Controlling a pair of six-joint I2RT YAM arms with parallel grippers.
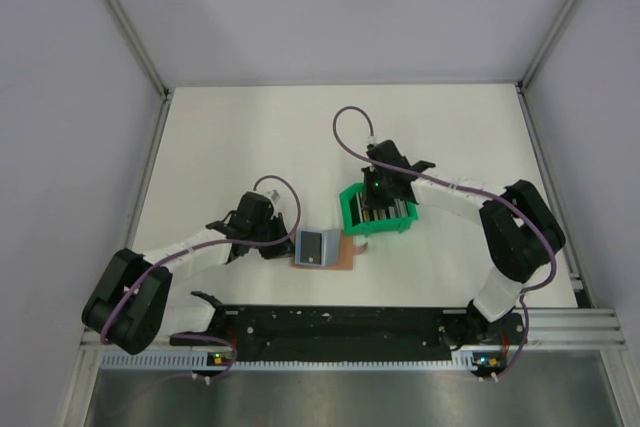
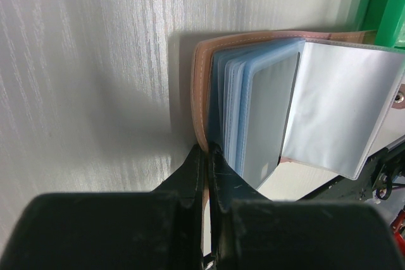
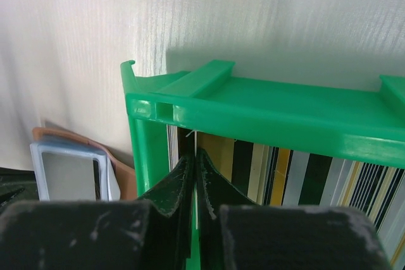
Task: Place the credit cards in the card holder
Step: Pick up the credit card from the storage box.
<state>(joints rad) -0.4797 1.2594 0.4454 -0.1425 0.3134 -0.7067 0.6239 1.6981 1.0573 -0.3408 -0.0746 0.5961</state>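
The card holder (image 1: 318,247) lies open on the table with its clear sleeves (image 2: 266,112) fanned up. My left gripper (image 2: 209,150) is shut on the near edge of its tan cover (image 2: 197,93); in the top view this gripper (image 1: 287,242) is at the holder's left side. The credit cards (image 3: 285,169) stand on edge in a green tray (image 3: 266,112), showing yellow, black and grey stripes. Inside the tray's left end, my right gripper (image 3: 194,153) is shut on one thin card, whose pale edge shows between the fingers. In the right wrist view the card holder (image 3: 66,169) is at lower left.
The green tray (image 1: 352,219) touches the holder's right corner, and its rim (image 2: 386,4) shows at the left wrist view's top right. White table (image 1: 250,137) extends to the back and left, bounded by frame rails (image 1: 150,157).
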